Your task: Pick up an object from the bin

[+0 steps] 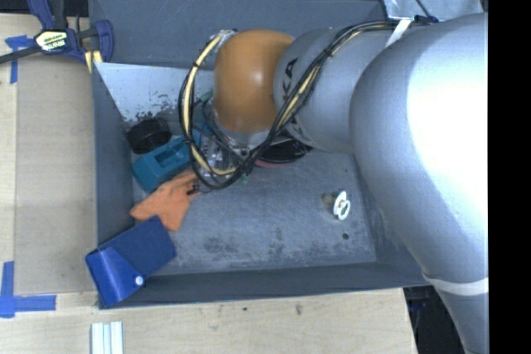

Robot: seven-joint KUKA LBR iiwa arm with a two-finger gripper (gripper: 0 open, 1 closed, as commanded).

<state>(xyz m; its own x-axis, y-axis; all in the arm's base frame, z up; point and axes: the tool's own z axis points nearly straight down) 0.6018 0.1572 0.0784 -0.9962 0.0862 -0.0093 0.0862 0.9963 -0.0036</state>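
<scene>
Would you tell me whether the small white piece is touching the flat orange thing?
Apart: the camera view shows bare bin floor between the white piece and the orange thing.

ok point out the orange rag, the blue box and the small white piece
orange rag [164,206], camera view, on its middle
blue box [130,259], camera view, on its top face
small white piece [341,206], camera view, on its middle

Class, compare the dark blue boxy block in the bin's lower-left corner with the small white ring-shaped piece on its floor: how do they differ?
The dark blue boxy block is far larger than the small white ring-shaped piece. The block is angular, the piece rounded. The block sits in the corner beside an orange rag; the piece lies alone.
</scene>
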